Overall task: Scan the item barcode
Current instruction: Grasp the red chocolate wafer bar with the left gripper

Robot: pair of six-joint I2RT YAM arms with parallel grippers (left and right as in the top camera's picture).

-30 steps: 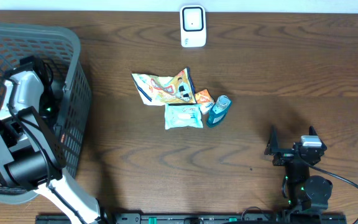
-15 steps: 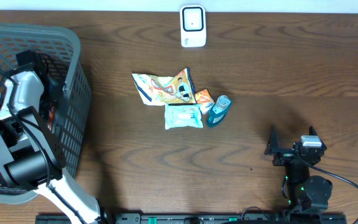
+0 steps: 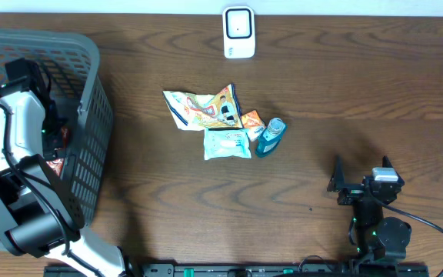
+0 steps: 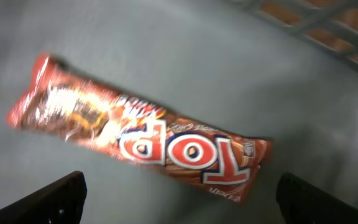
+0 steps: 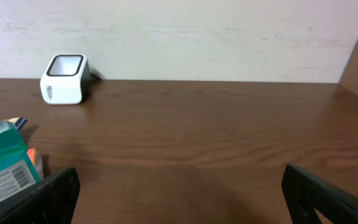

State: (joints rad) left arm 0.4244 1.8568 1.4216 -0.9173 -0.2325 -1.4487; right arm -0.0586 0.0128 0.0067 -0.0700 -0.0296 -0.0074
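A red "TOP" snack bar [image 4: 142,140] lies flat on the grey basket floor in the left wrist view. My left gripper [image 4: 182,208] hangs open just above its near edge, touching nothing. In the overhead view the left arm reaches down inside the grey basket [image 3: 91,54]. The white barcode scanner [image 3: 238,32] stands at the table's far edge, also seen as the scanner [image 5: 65,79] from the right wrist. My right gripper [image 3: 361,168] rests open and empty near the front right of the table.
Mid-table lies a cluster: a printed snack bag [image 3: 202,108], a white-green pouch [image 3: 227,144], a small orange packet [image 3: 251,119] and a teal bottle [image 3: 270,137]. The bottle [image 5: 2,162] shows a barcode label at the right wrist view's left edge. A basket wall [image 4: 328,25] rises beyond the bar.
My left arm has shifted toward the far left inside the basket. The right arm and the items on the table have not moved.
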